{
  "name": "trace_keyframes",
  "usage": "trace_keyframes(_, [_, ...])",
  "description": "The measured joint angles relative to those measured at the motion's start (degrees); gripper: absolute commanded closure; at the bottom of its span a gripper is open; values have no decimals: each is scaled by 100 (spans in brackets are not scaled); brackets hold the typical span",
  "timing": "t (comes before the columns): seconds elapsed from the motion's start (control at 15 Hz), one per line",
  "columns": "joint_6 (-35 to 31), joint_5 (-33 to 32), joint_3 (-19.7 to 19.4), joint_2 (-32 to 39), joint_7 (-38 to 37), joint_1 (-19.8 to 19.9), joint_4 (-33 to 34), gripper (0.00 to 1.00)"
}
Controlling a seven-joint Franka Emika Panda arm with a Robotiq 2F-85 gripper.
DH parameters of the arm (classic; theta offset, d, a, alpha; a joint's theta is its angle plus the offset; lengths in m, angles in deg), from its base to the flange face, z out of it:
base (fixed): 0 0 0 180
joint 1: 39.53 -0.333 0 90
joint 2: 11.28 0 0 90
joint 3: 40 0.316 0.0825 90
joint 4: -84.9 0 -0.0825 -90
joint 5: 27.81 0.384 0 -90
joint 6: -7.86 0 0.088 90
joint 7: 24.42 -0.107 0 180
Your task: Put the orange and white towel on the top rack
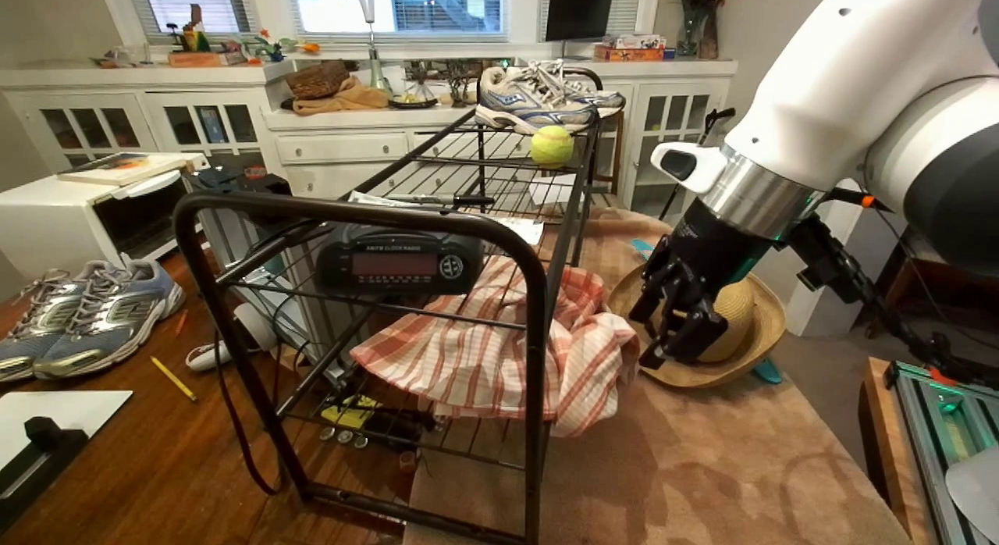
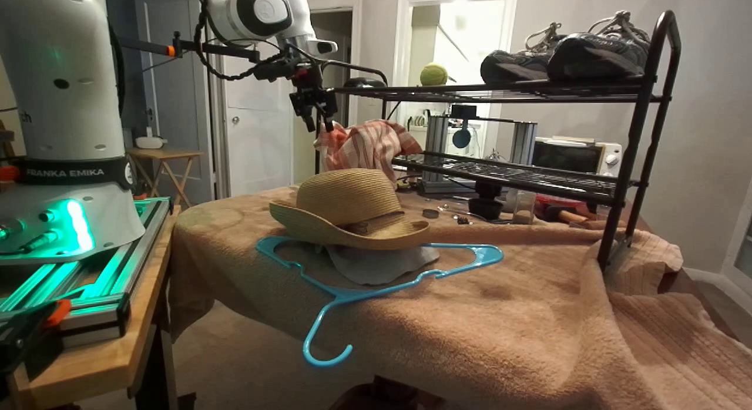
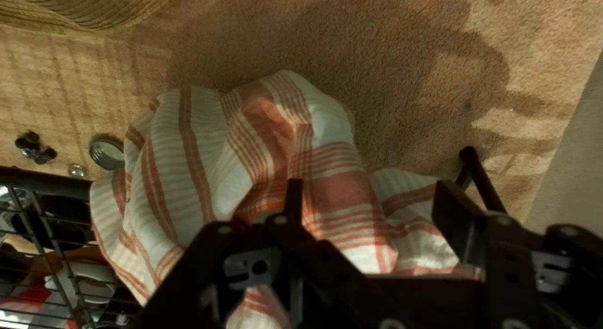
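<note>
The AM/FM clock radio (image 1: pixel 398 268), left of the Robotiq gripper (image 1: pixel 645 338) in an exterior view, sits on the top rack (image 2: pixel 529 95); the orange-and-white striped towel (image 1: pixel 468 365), just left of the fingertips, drapes the lower shelf (image 2: pixel 517 176), its loose folds likely easy to pinch; the fingers stand apart, presumably to straddle one.

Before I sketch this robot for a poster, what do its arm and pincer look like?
The arm is white, smooth and rounded, with a silver collar and a black ridged cable. Its black base band reads FRANKA EMIKA. The pincer is black, angular and two-fingered.
</note>
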Motion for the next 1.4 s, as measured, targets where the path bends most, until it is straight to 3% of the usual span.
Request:
trace_keyframes(0.07, [-30, -6, 9, 43, 0, -2, 1, 67])
trace_keyframes(0.13, [-72, -22, 18, 83, 0, -2, 1, 56])
trace_keyframes(0.2, [-116, -52, 25, 121, 0, 0, 1, 39])
trace_keyframes(0.27, [-163, -80, 31, 157, 0, 0, 1, 40])
trace_keyframes(0.47, [-349, -250, 67, 255, -7, 36, 2, 16])
trace_keyframes(0.73, [-574, -564, 167, 287, -64, 183, 11, 6])
trace_keyframes(0.87, [-677, -762, 238, 287, -140, 297, 30, 34])
trace_keyframes(0.93, [-708, -836, 271, 287, -175, 351, 42, 35])
trace_keyframes(1.0, [-732, -903, 303, 288, -209, 403, 50, 41])
trace_keyframes(1.4, [-758, -1197, 571, 342, -389, 694, 50, 90])
